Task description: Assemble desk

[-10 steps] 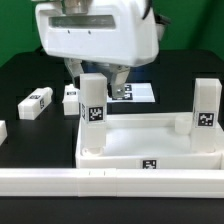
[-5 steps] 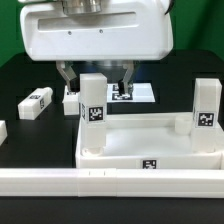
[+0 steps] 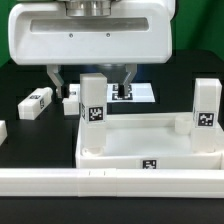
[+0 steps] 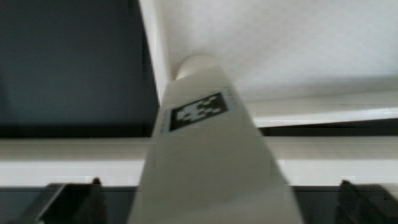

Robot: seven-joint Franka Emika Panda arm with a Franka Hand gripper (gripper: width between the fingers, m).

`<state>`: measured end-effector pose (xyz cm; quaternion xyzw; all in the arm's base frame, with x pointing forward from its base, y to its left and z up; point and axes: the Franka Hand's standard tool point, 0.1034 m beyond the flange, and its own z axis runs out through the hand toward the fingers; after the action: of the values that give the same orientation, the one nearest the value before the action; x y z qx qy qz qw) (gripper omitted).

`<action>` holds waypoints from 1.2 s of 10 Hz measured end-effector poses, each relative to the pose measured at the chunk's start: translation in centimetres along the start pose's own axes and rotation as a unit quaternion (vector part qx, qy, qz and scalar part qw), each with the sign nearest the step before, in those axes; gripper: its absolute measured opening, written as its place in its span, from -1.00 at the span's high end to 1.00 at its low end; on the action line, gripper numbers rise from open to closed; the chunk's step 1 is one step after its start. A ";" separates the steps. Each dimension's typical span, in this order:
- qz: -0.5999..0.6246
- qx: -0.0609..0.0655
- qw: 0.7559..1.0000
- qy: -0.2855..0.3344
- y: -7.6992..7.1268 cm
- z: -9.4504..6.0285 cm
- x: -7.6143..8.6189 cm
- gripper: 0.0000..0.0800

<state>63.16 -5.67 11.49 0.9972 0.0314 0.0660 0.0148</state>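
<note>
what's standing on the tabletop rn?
Two stand upright on the tabletop: the left leg and right leg, by the exterior view's sides. They cover their sockets, so seating can't be judged.

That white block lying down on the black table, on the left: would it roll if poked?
Probably not: the loose leg has flat sides and lies on one, so it would likely slide. It looks like hard plastic, so it is probably stiff and light. Stood on end like the upright leg, it might tip easily.
</note>
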 end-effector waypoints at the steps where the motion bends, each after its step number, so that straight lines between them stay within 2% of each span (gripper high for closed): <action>1: -0.036 -0.002 0.999 0.002 -0.1 0.1 0.0 -0.62; 3: -0.052 -0.001 0.999 0.002 0.0 0.1 -0.1 -0.62; 5: -0.052 -0.001 0.999 0.001 0.0 0.2 -0.1 0.03; 6: -0.046 -0.001 0.999 0.001 0.0 0.2 -0.1 0.28; 8: -0.040 -0.001 0.999 0.001 0.0 0.2 -0.1 0.28; 12: 0.125 0.000 0.992 0.001 0.2 0.2 -0.2 0.28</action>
<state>63.02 -5.93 11.25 0.9932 -0.0936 0.0686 0.0065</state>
